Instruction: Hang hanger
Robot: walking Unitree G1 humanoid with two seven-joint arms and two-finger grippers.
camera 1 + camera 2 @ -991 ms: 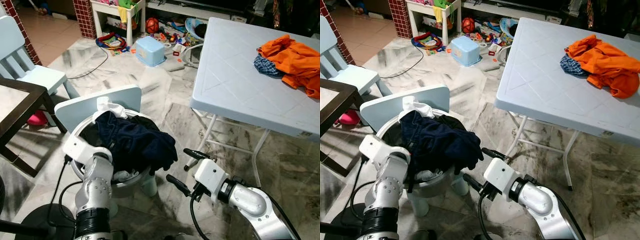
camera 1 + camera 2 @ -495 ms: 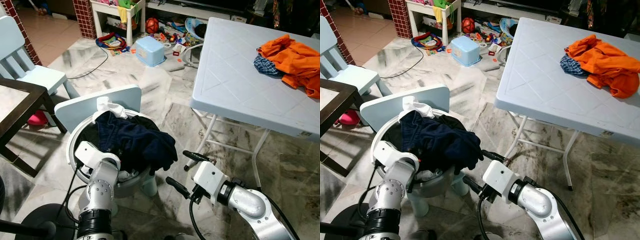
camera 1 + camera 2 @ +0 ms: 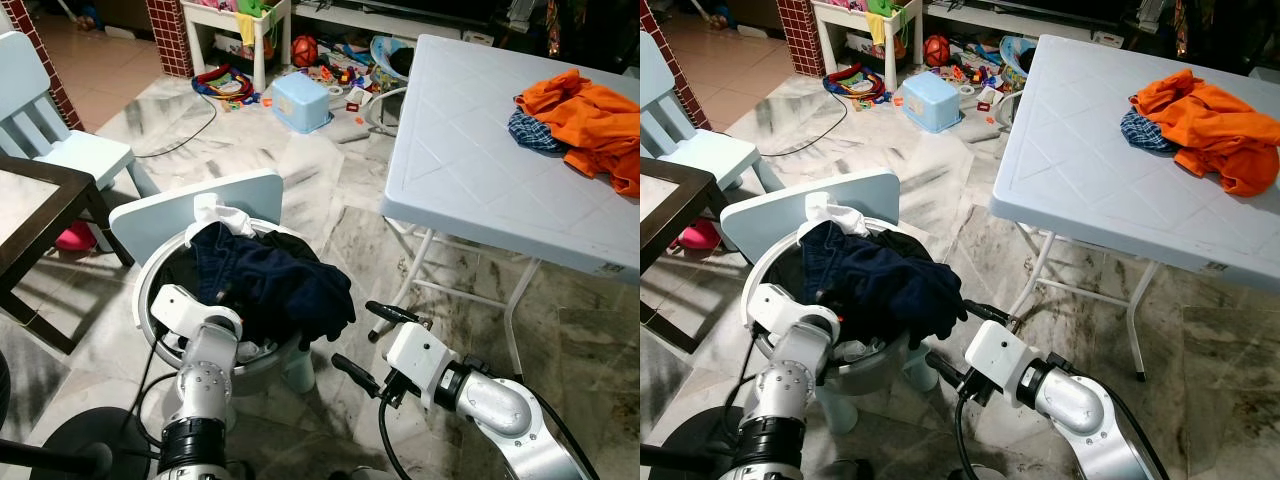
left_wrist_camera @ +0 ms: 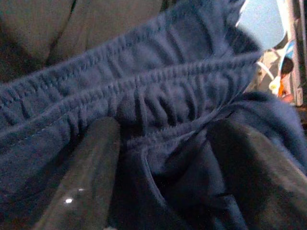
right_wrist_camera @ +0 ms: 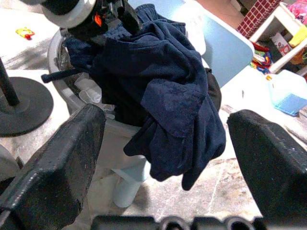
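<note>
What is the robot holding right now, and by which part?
The right gripper is open and holds nothing. The left gripper has its fingers around the gathered waistband of the navy garment in the basket; a firm grip cannot be told.

The basket [image 3: 150, 300] stands before me on a chair [image 3: 190, 210], clothes [image 3: 270, 285] heaped in it. My left gripper [image 4: 158, 158] is in those clothes; my right gripper [image 3: 372, 340] hangs right of the basket. The table [image 3: 480, 170] stands further right.

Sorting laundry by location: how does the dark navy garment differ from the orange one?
The navy garment spills over the basket on the chair; the orange garment lies crumpled on the white table. The left gripper is in the navy fabric; nothing touches the orange one. Both are unfolded.
</note>
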